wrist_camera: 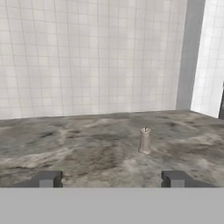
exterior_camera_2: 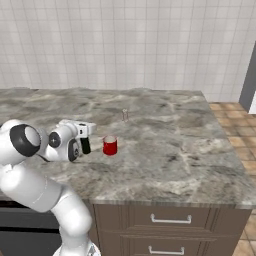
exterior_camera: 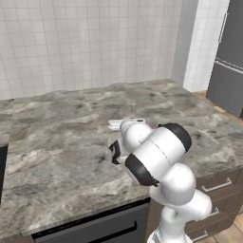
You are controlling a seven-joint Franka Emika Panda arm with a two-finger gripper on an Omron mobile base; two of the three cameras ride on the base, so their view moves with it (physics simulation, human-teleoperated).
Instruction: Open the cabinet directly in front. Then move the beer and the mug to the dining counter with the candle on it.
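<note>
Worktop: wide grey-brown veined stone slab (exterior_camera_2: pixel 165 150), the dining counter, over dark brown drawers with short silver handles (exterior_camera_2: pixel 170 219) and a black appliance front (exterior_camera: pixel 95 230)
Mug: short red cylindrical mug with a pale inside (exterior_camera_2: pixel 110 145), upright on the worktop, near the front half of the slab; in the right base view it stands just right of the gripper, apart from it, nothing gripping it
Candle: small pale beige candle with a thin wick (wrist_camera: pixel 145 141), upright on the worktop, farther back than the mug and a little to its right in the right base view (exterior_camera_2: pixel 125 115); in the hand view it sits ahead between the two finger tips, nearer the right one
Gripper: white hand with two dark finger tips (wrist_camera: pixel 111 179), low over the worktop, level, pointing toward the far tiled wall; seen from the right base view (exterior_camera_2: pixel 86 145) just left of the mug
Jaws: spread wide, the two tips far apart at the bottom of the hand view, nothing between them
Wall: white tiled wall (wrist_camera: pixel 87 57) behind the worktop
Fridge: tall grey appliance with a long bar handle (exterior_camera: pixel 230 57), far right, beyond the end of the worktop
</note>
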